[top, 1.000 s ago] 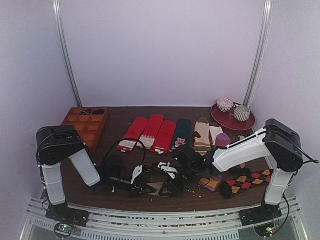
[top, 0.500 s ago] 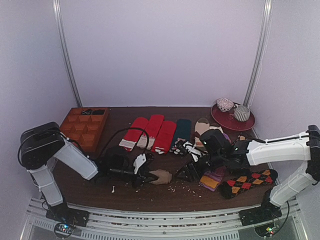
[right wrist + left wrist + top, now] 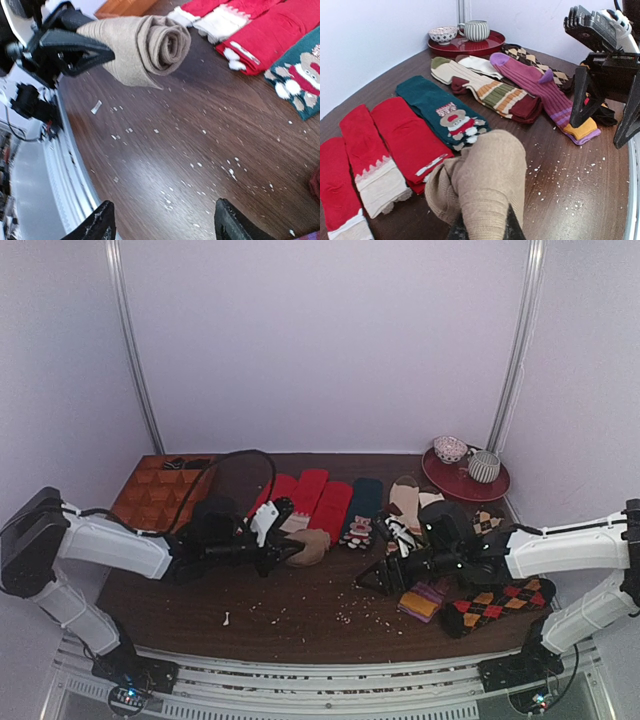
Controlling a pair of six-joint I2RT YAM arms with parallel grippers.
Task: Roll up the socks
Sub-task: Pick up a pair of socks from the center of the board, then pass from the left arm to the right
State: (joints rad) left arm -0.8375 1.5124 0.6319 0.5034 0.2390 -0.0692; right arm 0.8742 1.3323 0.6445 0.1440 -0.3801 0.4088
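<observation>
Both visible: left end effector (image 3: 288, 551) clamps socks (image 3: 487, 175); right end effector (image 3: 165, 227) agape, seemingly empty.

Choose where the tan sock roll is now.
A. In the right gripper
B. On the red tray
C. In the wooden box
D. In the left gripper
D: the left gripper is shut on the tan roll, while the right gripper stands open with nothing in it.
</observation>
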